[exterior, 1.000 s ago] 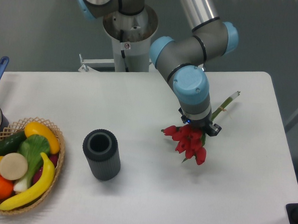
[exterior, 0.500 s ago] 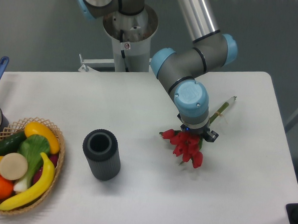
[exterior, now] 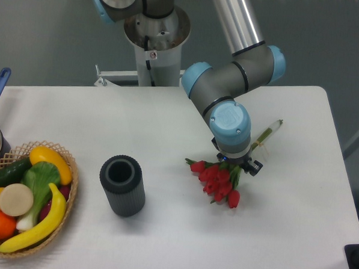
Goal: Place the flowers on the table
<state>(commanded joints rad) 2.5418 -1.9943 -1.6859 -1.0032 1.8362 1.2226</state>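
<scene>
Red tulips (exterior: 216, 180), green stems; white table (exterior: 162, 242); dark grey ribbed cylinder (exterior: 122, 186); tan wicker basket (exterior: 67, 210); yellow banana (exterior: 36, 229); grey arm (exterior: 230, 83), light-blue caps.

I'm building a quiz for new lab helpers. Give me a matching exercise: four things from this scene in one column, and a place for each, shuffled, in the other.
1. flowers
2. dark cylinder
3. wicker basket
4. gripper

a. left edge of the table
b. standing upright, left of centre
c. under the gripper, right of centre
d. above the flowers' stems

Pairs: 1-c, 2-b, 3-a, 4-d
</scene>
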